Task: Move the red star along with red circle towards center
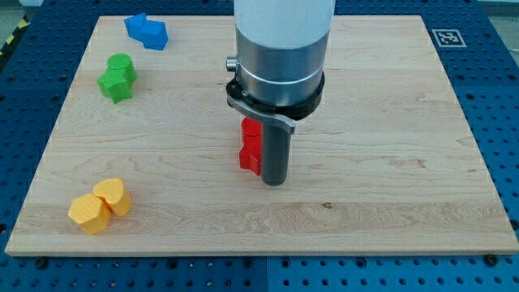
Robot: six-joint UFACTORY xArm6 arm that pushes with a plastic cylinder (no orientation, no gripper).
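Two red blocks [250, 146] stand touching each other near the middle of the wooden board [389, 146], one toward the view's top and one toward the bottom. The arm hides much of them, so I cannot tell which is the star and which the circle. My tip [276, 182] is down on the board, right against the right side of the lower red block.
Two blue blocks lie at the top left. Two green blocks lie below them near the left edge. Two yellow blocks [99, 206] touch each other at the bottom left. A black-and-white marker [445, 37] is at the top right corner.
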